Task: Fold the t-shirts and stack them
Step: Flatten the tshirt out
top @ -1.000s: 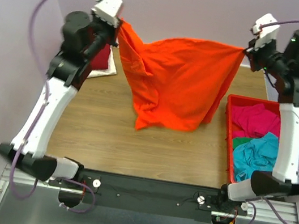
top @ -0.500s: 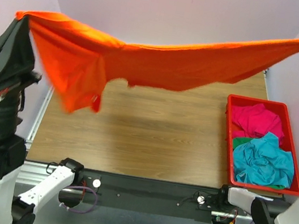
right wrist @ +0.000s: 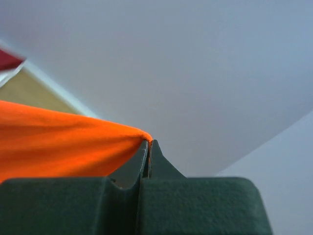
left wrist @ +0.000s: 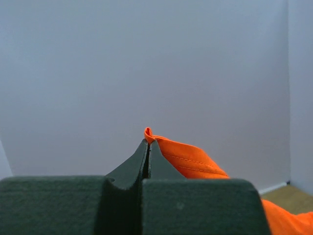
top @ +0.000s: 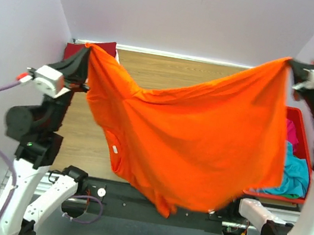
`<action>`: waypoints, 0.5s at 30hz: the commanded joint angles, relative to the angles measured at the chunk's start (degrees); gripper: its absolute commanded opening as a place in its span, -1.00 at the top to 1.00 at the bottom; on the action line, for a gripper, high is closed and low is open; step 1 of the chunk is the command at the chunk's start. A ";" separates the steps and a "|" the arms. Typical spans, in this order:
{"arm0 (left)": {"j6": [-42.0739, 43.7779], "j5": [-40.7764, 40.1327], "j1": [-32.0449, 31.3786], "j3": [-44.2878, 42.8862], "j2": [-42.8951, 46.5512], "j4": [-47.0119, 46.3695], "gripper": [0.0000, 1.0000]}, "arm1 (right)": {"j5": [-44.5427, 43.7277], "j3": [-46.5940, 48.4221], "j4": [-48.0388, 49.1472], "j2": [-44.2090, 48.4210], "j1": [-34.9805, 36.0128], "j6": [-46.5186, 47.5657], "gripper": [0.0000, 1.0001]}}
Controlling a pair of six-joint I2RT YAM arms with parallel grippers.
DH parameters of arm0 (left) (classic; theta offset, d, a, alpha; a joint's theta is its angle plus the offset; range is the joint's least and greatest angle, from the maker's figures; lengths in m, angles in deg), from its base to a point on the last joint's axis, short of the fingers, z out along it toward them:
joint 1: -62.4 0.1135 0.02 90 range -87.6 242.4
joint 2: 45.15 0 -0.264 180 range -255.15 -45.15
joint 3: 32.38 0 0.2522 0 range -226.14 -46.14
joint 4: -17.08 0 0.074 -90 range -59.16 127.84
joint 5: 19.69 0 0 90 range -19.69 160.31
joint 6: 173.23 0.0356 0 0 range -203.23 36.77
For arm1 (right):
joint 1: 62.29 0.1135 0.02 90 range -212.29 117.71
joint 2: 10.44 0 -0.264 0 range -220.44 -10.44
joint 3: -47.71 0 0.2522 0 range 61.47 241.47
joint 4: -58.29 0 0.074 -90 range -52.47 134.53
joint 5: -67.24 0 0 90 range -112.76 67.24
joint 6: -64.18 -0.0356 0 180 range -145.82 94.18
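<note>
Orange t-shirt (top: 202,137) hangs spread in the air between both arms, above the bench (top: 170,71). Its lower edge droops toward the near side. Left gripper (top: 87,53) is pinched tight on one corner, high at the left. Right gripper (top: 291,63) is pinched on the opposite corner, high at the right. Wrist views: jaws closed, a nub of orange cloth at each tip. Dark red t-shirt (top: 96,47) lies at the far left corner. Red tray (top: 305,137) at the right holds a pink t-shirt (top: 292,133) and a teal t-shirt (top: 293,176), both partly hidden behind the orange cloth.
</note>
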 commanded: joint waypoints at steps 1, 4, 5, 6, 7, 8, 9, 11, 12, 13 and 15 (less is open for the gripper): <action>-2.72 -10.74 0.19 10.70 1.29 -1.94 1.00 | 6.32 -16.44 3.89 -1.79 -0.54 -3.13 0.99; -7.37 -15.86 0.19 17.67 -3.09 -5.01 1.00 | 10.09 -28.39 8.54 -4.77 -0.54 -2.78 0.99; -8.86 -16.65 0.28 18.90 -7.37 -6.94 1.00 | 11.84 -31.55 10.47 -5.82 -0.45 -3.14 0.99; -9.74 -17.09 0.54 21.18 -10.02 -8.43 1.00 | 12.99 -35.67 14.41 -9.05 -0.45 -4.27 0.99; -10.27 -16.14 0.89 21.90 -12.83 -10.28 1.00 | 13.96 -37.63 16.54 -9.09 -0.54 -5.15 0.99; -10.89 -15.26 1.33 22.08 -16.17 -13.43 1.00 | 15.36 -39.13 18.73 -12.83 -0.11 -5.95 0.99; -11.42 -14.12 2.46 21.82 -23.95 -14.68 1.00 | 15.55 -40.01 22.41 -15.39 -0.02 -6.74 0.99; -12.30 -9.64 4.22 18.40 -36.33 -16.62 1.00 | 14.50 -40.73 26.55 -23.29 0.51 -9.54 0.99; -12.30 -8.41 4.84 16.65 -40.33 -16.71 1.00 | 13.54 -40.20 27.27 -25.94 0.51 -9.73 0.99; -12.39 -4.91 5.63 12.19 -44.37 -15.75 1.00 | 11.18 -38.81 27.89 -28.40 0.51 -9.91 0.99; -12.56 -2.08 6.69 7.25 -54.72 -13.56 1.00 | 8.10 -37.22 29.64 -35.50 0.43 -10.52 0.99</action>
